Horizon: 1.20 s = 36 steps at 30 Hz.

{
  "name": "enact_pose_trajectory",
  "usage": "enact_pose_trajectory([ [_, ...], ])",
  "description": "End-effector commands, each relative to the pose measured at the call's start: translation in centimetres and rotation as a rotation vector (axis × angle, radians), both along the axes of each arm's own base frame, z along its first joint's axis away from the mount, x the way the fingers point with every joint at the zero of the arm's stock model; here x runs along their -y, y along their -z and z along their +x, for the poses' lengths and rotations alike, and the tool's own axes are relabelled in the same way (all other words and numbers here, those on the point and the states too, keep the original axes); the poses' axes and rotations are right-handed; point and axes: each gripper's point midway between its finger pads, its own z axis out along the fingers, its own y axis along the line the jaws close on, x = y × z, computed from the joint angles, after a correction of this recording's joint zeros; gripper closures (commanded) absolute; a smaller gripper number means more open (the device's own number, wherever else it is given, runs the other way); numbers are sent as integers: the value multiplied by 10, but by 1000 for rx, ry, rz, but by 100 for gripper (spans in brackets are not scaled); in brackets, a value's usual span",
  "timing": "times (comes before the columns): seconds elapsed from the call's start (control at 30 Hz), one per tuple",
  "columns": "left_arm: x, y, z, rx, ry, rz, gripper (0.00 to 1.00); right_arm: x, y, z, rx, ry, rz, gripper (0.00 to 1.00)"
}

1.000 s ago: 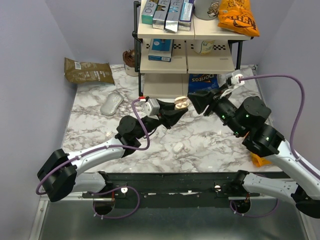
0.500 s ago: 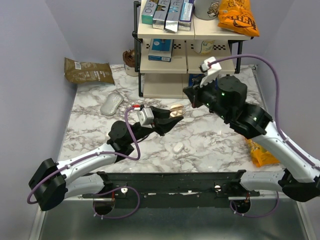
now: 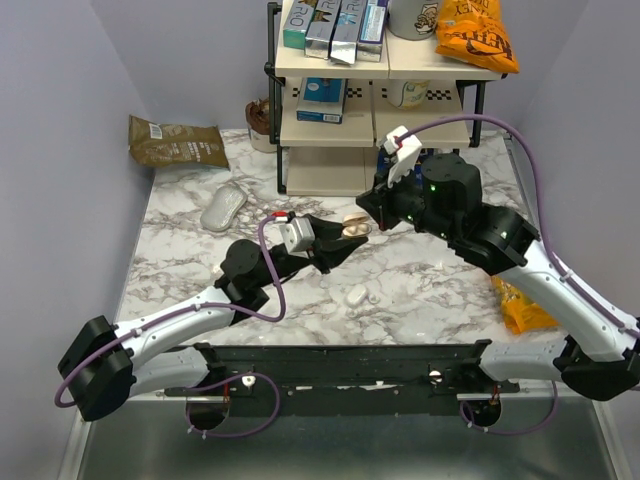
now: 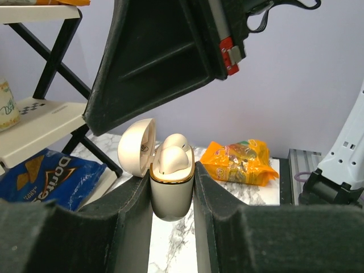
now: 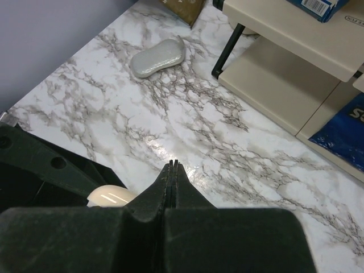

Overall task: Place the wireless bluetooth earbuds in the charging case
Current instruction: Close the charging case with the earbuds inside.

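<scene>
Marble table [image 3: 420, 285], lavender walls [image 3: 60, 120], black-framed beige shelf [image 3: 325, 172].

Left gripper [image 3: 343, 240]: drawn back toward the near edge over the last second, carrying the open charging case [image 3: 352, 227] with it. The shift in the last half second is slight.

Right arm: still raised, but slightly lower than a second ago. Its gripper [image 3: 367, 207] now sits just beyond the case, closer than half a second ago.

Orange snack bag [image 3: 520, 305]: mostly covered by that arm a second ago, now exposed.

Blue Doritos bag [image 4: 48, 177]: plain in the top view a second ago, now behind the arm there.
</scene>
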Motion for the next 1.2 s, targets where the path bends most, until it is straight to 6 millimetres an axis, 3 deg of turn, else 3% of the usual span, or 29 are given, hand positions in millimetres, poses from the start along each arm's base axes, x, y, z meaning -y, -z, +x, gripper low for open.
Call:
enact_pose_trajectory([
  [0.0,1,-18,4,47,-16,-23,100,3,2,-17,-15,-62,-4,99],
  [0.4,0,-25,12,49,-50,-40,100,7,19,-26,-55,-81,-19,99],
  [0.8,-4,-24,18,36,-79,-39,100,15,22,-34,-74,-71,4,99],
  [0.9,-4,-18,24,10,-101,-23,100,27,17,-22,-62,46,32,99],
  [1.0,-11,11,46,-130,-196,39,100,57,15,-5,-35,254,65,93],
  [1.03,-19,23,59,-195,-239,54,100,65,16,-2,-33,298,72,85],
  [1.07,-23,47,66,-345,-248,70,100,71,19,0,-38,332,83,80],
  [1.13,-39,72,83,-499,-290,63,100,74,40,2,-60,356,67,65],
  [1.17,-43,98,84,-635,-291,65,100,75,46,2,-66,364,71,61],
])
